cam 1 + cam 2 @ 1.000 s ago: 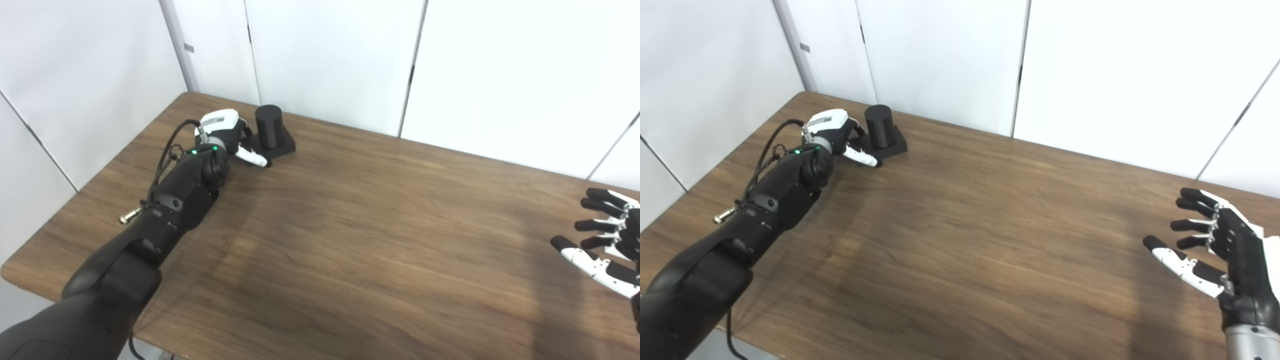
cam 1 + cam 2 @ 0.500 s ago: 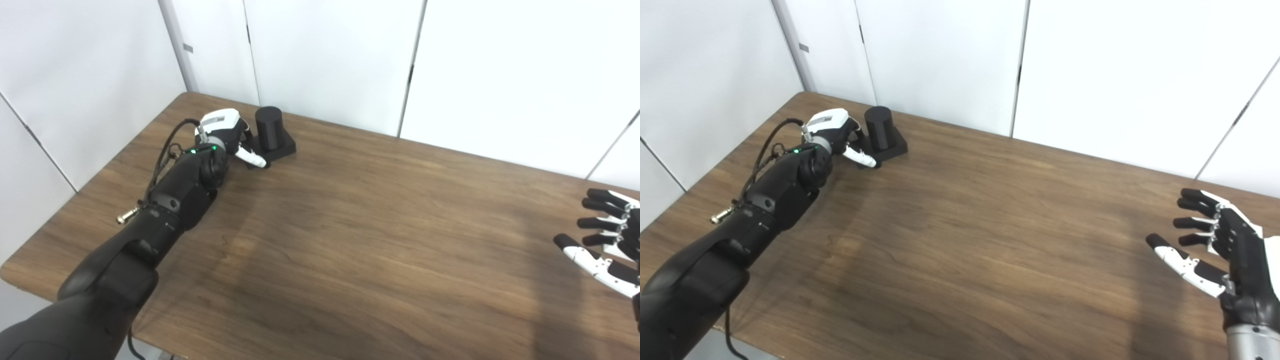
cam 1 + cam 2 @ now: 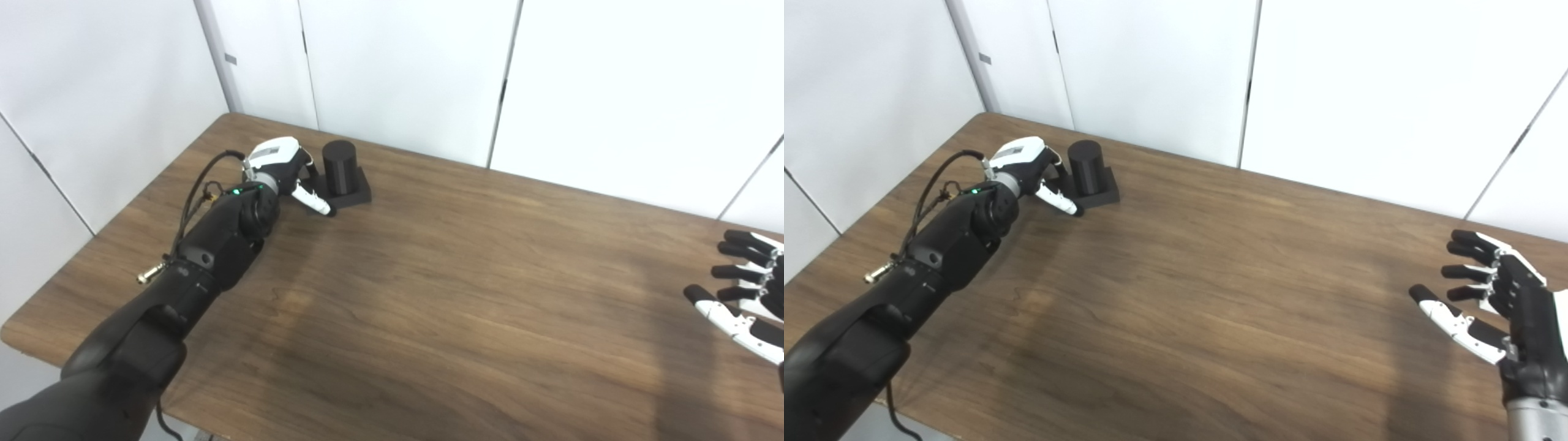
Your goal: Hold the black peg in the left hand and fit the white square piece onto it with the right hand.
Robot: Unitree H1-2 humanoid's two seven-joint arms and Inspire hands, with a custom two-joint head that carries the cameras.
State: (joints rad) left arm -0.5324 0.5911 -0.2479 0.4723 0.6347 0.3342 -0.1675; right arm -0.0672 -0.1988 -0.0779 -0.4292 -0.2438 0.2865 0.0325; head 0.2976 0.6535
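Fingers (image 3: 1062,203) of the left hand (image 3: 1029,165) reach round the base of the black peg (image 3: 1088,166) at the table's (image 3: 1182,306) far left; a firm grip cannot be told. Right hand (image 3: 1494,306) hangs part shut and holds the white square piece. The white square piece shows in part behind its fingers. Grasping is step 1; next, slide the peg toward the middle.

Peg (image 3: 340,173) far left on table (image 3: 441,288), robot hand (image 3: 283,170) beside it.
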